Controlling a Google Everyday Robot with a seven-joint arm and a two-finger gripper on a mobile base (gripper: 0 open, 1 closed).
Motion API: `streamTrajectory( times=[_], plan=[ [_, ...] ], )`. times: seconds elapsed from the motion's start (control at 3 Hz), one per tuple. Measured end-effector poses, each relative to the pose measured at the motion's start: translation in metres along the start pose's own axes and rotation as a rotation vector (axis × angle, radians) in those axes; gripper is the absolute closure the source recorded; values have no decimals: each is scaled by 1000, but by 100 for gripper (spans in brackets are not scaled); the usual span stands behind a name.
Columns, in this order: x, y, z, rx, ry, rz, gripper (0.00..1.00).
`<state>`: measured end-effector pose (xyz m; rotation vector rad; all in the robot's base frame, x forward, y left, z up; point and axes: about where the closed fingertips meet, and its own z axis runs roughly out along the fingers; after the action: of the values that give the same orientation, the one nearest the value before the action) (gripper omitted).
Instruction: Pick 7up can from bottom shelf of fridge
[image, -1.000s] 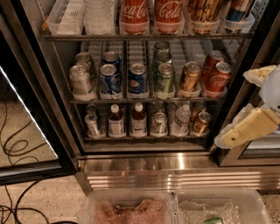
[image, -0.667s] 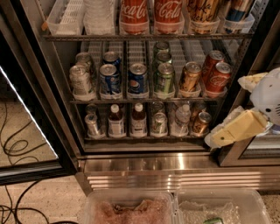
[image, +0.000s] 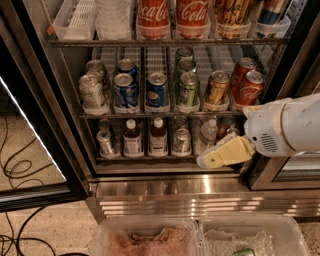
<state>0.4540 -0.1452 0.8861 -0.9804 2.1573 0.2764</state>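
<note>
I'm seeing my matt plastic gripper (image: 207, 160) hanging beside the bottom shelf (image: 150, 158); left of it the 7up can (image: 181, 141) is gleaming metallic, below it the fridge (image: 200, 192) is showing brushed steel.

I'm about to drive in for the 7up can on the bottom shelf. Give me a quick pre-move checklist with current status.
1. Fridge door open, racks exposed: ok.
2. 7up can visible and upright at the front of the bottom shelf: ok.
3. Gripper lined up with the can: not ok. It sits to the can's right and lower, in front of the clear bottle.
4. Gripper apart from the can: ok.
5. Room beside the can: cannot tell. A brown bottle stands close on its left, the clear bottle on its right.
</note>
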Motion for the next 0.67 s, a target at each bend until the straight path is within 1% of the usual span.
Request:
streamTrajectory(
  times=[0.33,0.67],
  plan=[
    [-2,-2,3,15,-11,1,0],
    [-4,-3,4,26,27,-38,0]
  ],
)
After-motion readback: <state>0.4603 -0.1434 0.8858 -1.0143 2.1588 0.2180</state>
